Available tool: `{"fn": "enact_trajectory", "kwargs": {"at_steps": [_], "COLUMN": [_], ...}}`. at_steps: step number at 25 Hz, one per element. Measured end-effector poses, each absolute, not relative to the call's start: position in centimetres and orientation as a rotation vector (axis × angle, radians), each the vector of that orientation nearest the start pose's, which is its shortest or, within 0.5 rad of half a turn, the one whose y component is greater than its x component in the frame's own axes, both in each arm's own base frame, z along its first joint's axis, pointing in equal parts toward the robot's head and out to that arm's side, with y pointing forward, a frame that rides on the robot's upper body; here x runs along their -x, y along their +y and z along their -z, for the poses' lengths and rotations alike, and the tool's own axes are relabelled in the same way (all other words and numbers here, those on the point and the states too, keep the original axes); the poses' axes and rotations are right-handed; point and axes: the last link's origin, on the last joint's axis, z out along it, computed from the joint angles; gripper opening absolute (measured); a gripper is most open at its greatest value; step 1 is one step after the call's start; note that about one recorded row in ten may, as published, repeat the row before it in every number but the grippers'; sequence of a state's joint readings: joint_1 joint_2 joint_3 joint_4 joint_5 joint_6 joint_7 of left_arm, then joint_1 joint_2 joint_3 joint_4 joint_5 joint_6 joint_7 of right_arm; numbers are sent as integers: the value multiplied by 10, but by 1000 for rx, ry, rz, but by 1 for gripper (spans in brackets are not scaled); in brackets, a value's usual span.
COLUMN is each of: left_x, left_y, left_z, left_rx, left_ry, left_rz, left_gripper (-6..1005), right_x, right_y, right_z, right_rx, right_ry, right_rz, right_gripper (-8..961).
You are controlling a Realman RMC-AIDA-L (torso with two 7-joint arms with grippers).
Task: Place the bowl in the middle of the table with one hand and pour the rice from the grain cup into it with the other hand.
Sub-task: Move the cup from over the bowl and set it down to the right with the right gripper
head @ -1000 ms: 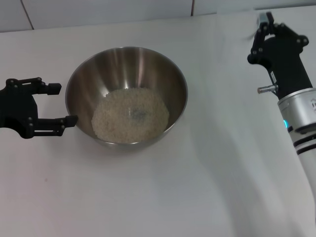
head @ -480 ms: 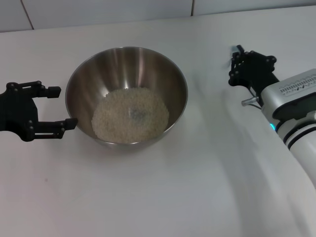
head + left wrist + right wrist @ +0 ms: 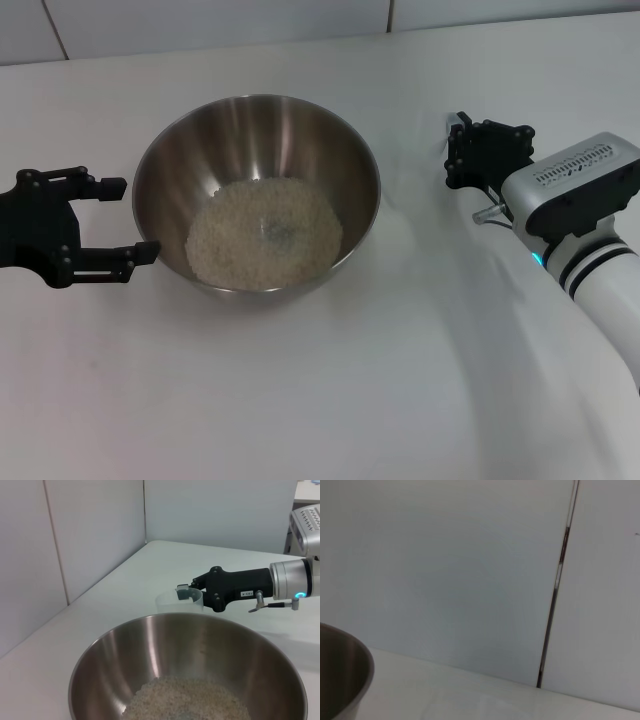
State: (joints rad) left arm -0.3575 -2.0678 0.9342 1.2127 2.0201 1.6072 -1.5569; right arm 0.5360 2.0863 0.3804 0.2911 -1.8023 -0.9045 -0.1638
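The steel bowl stands in the middle of the white table with a pile of rice in its bottom. My left gripper is open just off the bowl's left rim, both fingers on the outer side of the rim without gripping it. To the right of the bowl, my right gripper hangs low over the table. The left wrist view shows this right gripper shut on the clear grain cup, which is upright and looks empty beyond the bowl.
A white panelled wall runs behind the table's far edge. The right wrist view holds only part of the bowl, the tabletop and the wall seam.
My right arm has swung down and leftward from the far right corner toward the bowl, with the wrist turned over. The left gripper and the bowl have stayed put.
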Motion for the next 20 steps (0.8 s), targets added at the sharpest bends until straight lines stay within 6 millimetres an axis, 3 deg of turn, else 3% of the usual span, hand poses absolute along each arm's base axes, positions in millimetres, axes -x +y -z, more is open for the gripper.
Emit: {"fn": "enact_trajectory", "kwargs": {"at_steps": [7,13,17,20], "left_x": [242,242,241,240], "left_y": [318,318,318,319], "left_z": [-53,-54,-55,-55], "left_rx": [2778,2782,2782,2782], "left_ry": [-320,-318,-309,-307], "left_rz": [322,321,319,318], "left_gripper": [832,832,832,832], "right_x": [-302,-308,-316,-321], "right_y": [336,322,305,297], "right_z": [80,74,75,74], "right_rx": [1814,1765,1762,1755], "right_ry": [547,545,552,562], "right_rz": [-467,-506,-506,-505], "right_gripper": [39,219,454,541]}}
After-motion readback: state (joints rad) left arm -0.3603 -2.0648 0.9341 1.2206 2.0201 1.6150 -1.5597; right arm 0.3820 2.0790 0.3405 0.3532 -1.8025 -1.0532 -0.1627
